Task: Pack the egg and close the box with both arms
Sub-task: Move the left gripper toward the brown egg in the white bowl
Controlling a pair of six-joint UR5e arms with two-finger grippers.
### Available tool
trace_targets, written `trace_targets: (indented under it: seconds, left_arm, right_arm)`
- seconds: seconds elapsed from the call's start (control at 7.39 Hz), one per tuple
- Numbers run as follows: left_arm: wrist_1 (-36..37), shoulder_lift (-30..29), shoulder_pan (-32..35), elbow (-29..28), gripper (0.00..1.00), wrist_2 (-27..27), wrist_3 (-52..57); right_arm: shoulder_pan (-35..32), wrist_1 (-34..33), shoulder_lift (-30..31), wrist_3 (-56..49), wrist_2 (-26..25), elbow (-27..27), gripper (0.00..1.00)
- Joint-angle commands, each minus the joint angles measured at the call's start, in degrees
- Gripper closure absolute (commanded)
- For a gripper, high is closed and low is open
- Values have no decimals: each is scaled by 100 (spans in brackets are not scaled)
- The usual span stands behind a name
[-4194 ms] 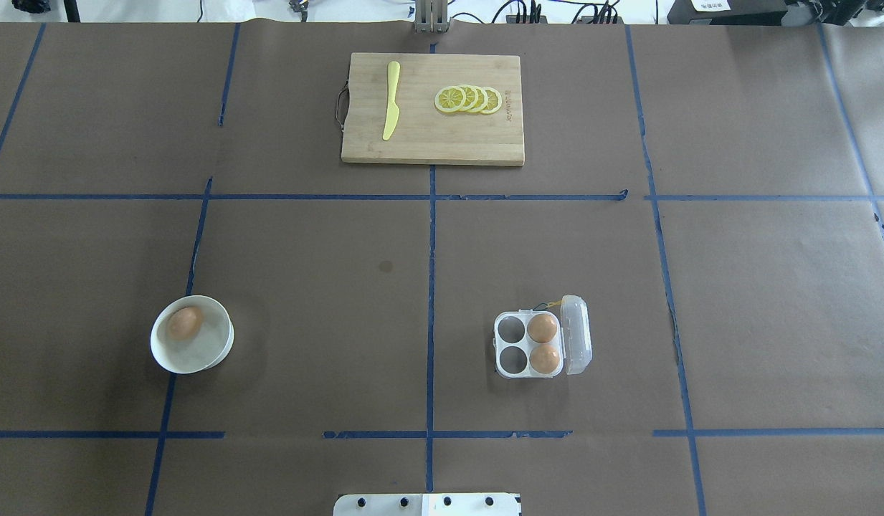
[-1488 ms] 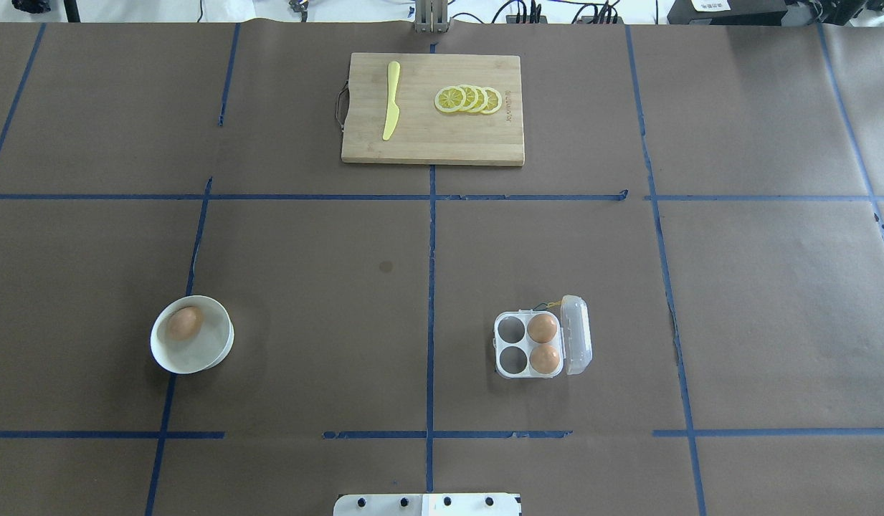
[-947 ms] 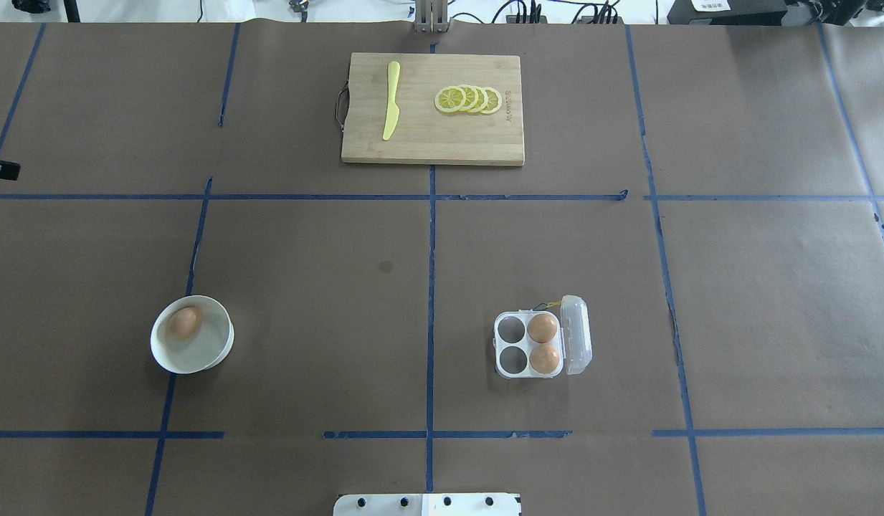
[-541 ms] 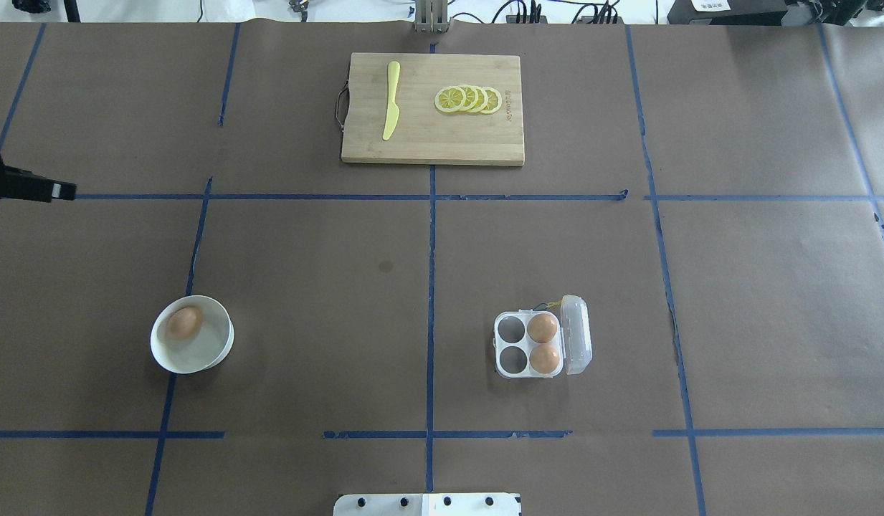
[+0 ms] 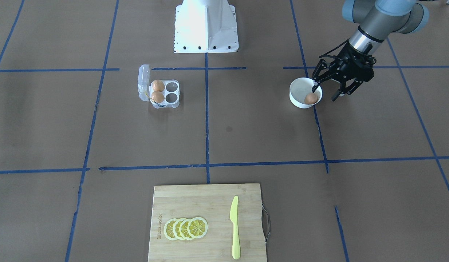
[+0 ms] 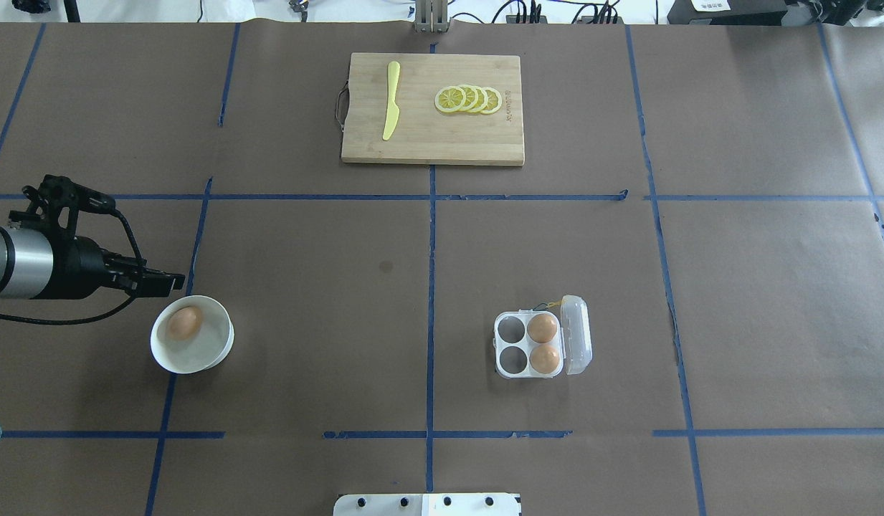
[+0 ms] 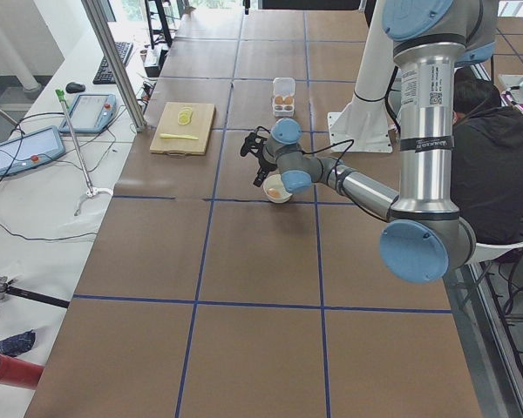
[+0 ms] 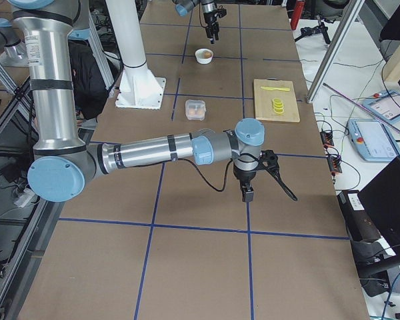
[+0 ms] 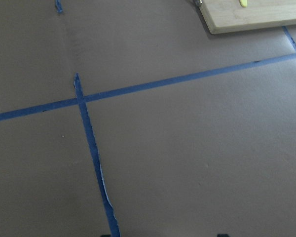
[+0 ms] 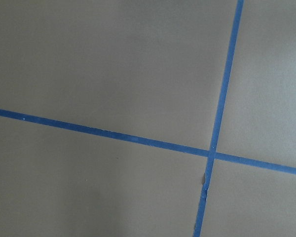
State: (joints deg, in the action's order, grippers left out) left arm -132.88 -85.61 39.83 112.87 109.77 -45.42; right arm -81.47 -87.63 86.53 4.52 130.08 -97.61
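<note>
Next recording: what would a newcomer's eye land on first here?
The left gripper, spread open, hangs by the white bowl holding one egg. On the robot's right, the clear egg carton sits lid-open with two eggs and two empty cups. A cutting board at the far edge bears lemon slices and a yellow knife.

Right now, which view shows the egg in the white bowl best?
Overhead exterior: the egg lies unobstructed in the white bowl. Front-facing shows it smaller, beside the left gripper's fingers; side views show a speck; wrist views show only table and a corner of the cutting board.
</note>
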Motion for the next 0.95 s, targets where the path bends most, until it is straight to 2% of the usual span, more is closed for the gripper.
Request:
trace_targets:
  seconds: [0.0, 0.41, 0.81]
  left_arm:
    - [-106, 175, -290, -63, 26, -43, 420]
    - [-106, 141, -731, -203, 28, -254, 412]
    - [-106, 71, -810, -326, 28, -254, 411]
  right_arm:
    - [0, 0, 4, -3, 0, -3, 0]
    - [0, 0, 13, -12, 0, 23, 0]
    - [0, 0, 13, -21, 0, 40, 0]
